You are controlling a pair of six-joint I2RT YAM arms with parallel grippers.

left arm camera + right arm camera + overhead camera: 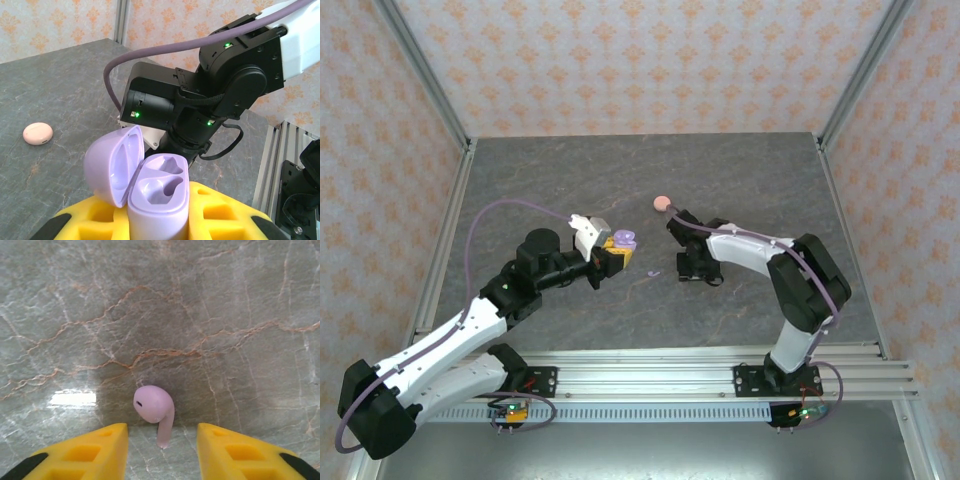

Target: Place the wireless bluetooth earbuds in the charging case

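Observation:
My left gripper [160, 222] is shut on the base of a lilac charging case [159, 192], held upright above the table. Its lid is hinged open to the left and both sockets are empty. From above, the same case [621, 241] sits at the tip of the left gripper [609, 257]. A lilac earbud [152, 404] lies on the marble table, stem pointing toward the camera. My right gripper [161, 430] is open around it, yellow fingers [100, 450] apart on either side and not touching it. A small lilac piece [653, 274] lies just left of the right gripper [692, 268].
A round pale pink case [663, 203] lies shut on the table behind the right wrist, also seen as the pink case [38, 133] in the left wrist view. The right arm [220, 95] stands close beside the held case. Metal frame posts [430, 90] border the table.

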